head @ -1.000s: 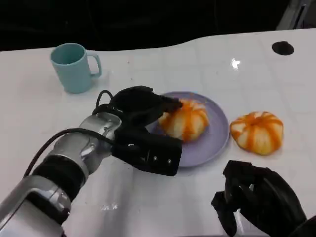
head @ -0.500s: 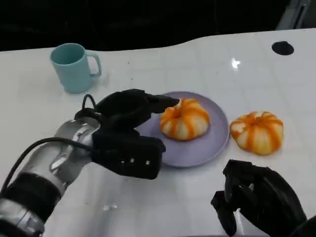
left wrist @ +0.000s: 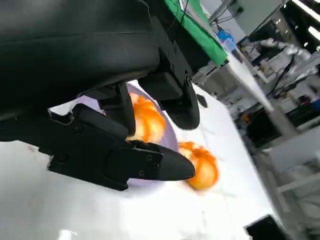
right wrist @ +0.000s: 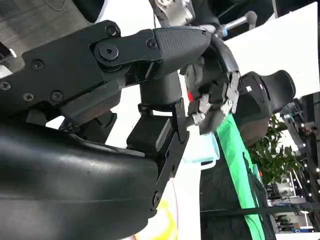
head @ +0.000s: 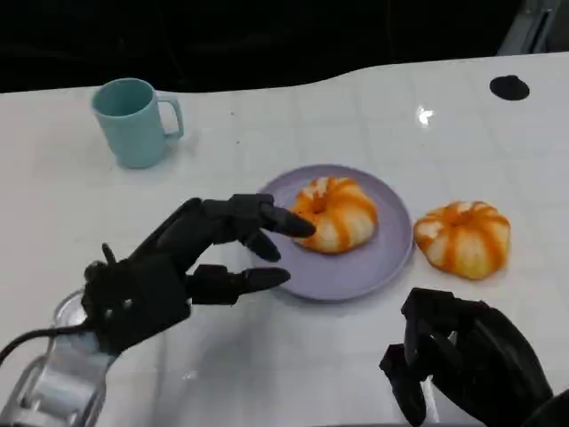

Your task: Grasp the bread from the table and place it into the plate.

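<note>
A teal mug (head: pixel 133 120) stood far left; an orange-striped bread (head: pixel 333 213) lay on the plate (head: pixel 356 271), another bread (head: pixel 463 237) just right. The left hand (head: pixel 178 267) hovered spread and empty; the right hand (head: pixel 462 365) was curled on nothing.

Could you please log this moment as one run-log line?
bread: on plate | left hand: open, beside plate | right hand: idle, curled | second bread: on table

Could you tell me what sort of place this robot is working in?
Probably a robotics lab or workshop, not a kitchen. The white table holds only test props: a teal mug, a purple plate and bread. The left wrist view shows workbenches with equipment behind.
</note>
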Tool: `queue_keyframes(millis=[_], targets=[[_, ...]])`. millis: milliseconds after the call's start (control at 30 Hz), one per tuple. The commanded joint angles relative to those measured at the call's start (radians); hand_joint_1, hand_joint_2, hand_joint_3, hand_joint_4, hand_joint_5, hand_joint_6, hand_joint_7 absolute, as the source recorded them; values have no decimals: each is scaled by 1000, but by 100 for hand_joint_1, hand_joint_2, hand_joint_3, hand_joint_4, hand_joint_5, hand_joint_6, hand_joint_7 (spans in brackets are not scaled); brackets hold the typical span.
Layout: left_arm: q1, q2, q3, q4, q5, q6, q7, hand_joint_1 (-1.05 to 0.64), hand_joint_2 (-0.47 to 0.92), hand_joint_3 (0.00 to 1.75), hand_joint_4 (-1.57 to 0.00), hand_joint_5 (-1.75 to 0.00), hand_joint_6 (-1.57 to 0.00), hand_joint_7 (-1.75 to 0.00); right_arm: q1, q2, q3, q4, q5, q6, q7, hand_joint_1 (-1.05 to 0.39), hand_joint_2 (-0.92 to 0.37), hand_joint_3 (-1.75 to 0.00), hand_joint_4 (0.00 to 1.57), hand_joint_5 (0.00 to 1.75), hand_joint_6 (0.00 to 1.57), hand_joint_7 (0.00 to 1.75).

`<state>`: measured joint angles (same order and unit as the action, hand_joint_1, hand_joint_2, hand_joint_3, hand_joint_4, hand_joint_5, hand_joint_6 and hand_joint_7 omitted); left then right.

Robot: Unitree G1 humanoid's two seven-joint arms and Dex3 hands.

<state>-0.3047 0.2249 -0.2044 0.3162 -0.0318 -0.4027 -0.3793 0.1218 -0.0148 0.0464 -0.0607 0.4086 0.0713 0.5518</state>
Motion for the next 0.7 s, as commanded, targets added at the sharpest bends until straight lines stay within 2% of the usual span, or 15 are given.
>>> queue_keyframes(millis=[33,67,233,367,500,600,700], targets=[[118,-22,44,-138,-103,83,-24,-61,92,32,-45,-173,-43,-148,7,-12,-6,-17,7,1,-3,-96,-92,-31,120,164,104,149],[148,-29,49,-180,-119,118,-17,-62,92,32,-48,-174,-43,-156,7,-12,-5,-19,7,2,-4,-96,-92,-31,120,164,104,149],[284,-76,70,-328,-196,210,-7,-64,92,42,-63,-175,-46,-172,8,-11,-4,-20,12,7,-1,-96,-92,-32,120,164,104,149],[377,-114,80,-410,-281,282,-16,-63,92,44,-75,-175,-52,-175,11,-13,0,-27,6,6,-5,-96,-92,-32,119,164,104,149],[434,-118,78,-453,-316,339,-34,-61,92,47,-86,-175,-62,-175,11,-15,0,-28,2,2,-5,-95,-92,-34,119,164,103,148],[471,-119,79,-492,-378,414,-52,-62,92,43,-90,-175,-66,-175,12,-14,0,-34,7,13,-9,-95,-92,-33,119,164,103,148],[497,-129,84,-506,-402,431,-61,-60,92,43,-91,-175,-67,-175,13,-14,-1,-33,9,9,-6,-95,-92,-33,119,164,103,148]])
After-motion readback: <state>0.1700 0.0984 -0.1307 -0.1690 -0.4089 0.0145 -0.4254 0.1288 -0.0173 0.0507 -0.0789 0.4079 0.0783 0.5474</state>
